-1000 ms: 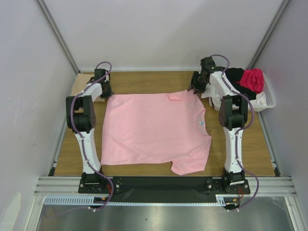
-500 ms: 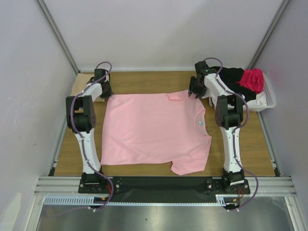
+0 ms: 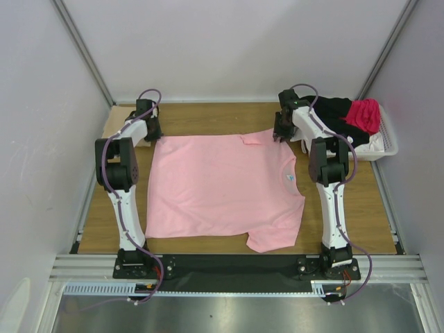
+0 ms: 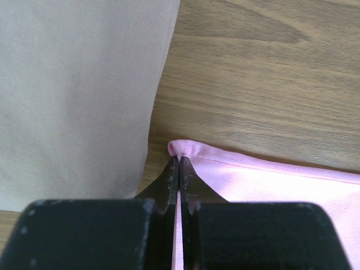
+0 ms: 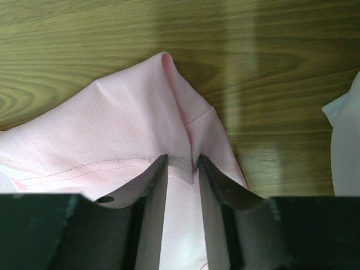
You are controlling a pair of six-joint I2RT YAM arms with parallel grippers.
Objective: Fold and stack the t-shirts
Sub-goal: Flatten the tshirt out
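A light pink t-shirt (image 3: 222,187) lies spread flat on the wooden table. My left gripper (image 3: 154,135) is at its far left corner, shut on the pink hem (image 4: 185,149), with a strip of cloth pinched between the jaws (image 4: 179,160). My right gripper (image 3: 279,135) is down on the far right sleeve (image 5: 140,112). Its jaws (image 5: 183,163) stand apart, straddling a raised fold of the sleeve's hem. A tan t-shirt (image 4: 73,95) lies just left of the left gripper.
A white basket (image 3: 388,144) at the far right holds a black shirt (image 3: 336,107) and a magenta one (image 3: 364,114). White cloth (image 5: 344,152) shows right of the right gripper. Grey walls enclose the table on three sides.
My right gripper has come down onto the sleeve and its jaws have narrowed around the fold. The left arm and the shirt have not moved.
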